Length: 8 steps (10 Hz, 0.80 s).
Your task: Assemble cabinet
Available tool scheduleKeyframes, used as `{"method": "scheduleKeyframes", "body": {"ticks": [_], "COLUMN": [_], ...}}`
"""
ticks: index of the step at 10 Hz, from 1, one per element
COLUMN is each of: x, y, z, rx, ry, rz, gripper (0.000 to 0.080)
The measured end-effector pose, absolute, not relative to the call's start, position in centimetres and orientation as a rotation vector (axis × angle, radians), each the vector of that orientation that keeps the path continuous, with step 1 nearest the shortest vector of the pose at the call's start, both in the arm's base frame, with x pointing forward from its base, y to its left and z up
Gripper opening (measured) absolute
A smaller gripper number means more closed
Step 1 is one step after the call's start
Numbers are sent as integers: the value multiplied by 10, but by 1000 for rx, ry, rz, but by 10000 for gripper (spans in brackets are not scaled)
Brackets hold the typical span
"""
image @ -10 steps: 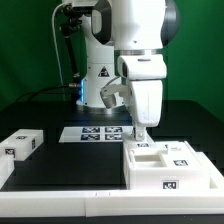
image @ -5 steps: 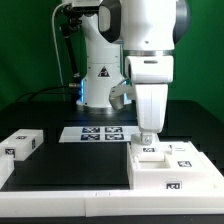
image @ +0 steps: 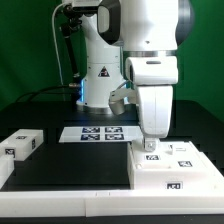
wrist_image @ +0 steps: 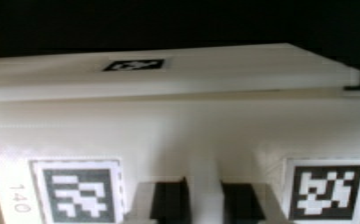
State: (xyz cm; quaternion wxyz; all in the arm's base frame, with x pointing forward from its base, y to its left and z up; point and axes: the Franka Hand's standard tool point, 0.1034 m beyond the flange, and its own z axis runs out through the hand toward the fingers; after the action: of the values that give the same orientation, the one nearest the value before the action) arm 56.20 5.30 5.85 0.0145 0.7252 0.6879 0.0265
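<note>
Jaws point straight down at the cabinet (image: 160, 172). The two dark fingers (wrist_image: 168, 203) stand only a narrow slot apart, with white plastic showing in the slot. Whether they pinch it or merely straddle it I cannot tell. They meet the cabinet at its rear edge, close to its corner on the exterior view's left, and in the wrist view a tag (wrist_image: 74, 190) lies on either side of them. The cabinet sits in the table's front corner on the exterior view's right, its front face just beside the white border (image: 80, 200). One block (image: 22, 143) lies near the front corner on the exterior view's left, well apart from the cabinet, with bare black table between them. The marker board (image: 98, 133) lies further back, mid-table, near the cabinet's rear edge but clear of it.
</note>
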Motion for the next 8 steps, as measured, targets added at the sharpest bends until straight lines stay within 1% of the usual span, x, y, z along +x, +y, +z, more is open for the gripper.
{"method": "scheduleKeyframes", "body": {"ticks": [3,8], "x": [577,578], "y": [53,58], "z": [59,58], "rx": [2204,2187], "ry": [2195,2234], "rz": [80,39], "gripper": [71,71]}}
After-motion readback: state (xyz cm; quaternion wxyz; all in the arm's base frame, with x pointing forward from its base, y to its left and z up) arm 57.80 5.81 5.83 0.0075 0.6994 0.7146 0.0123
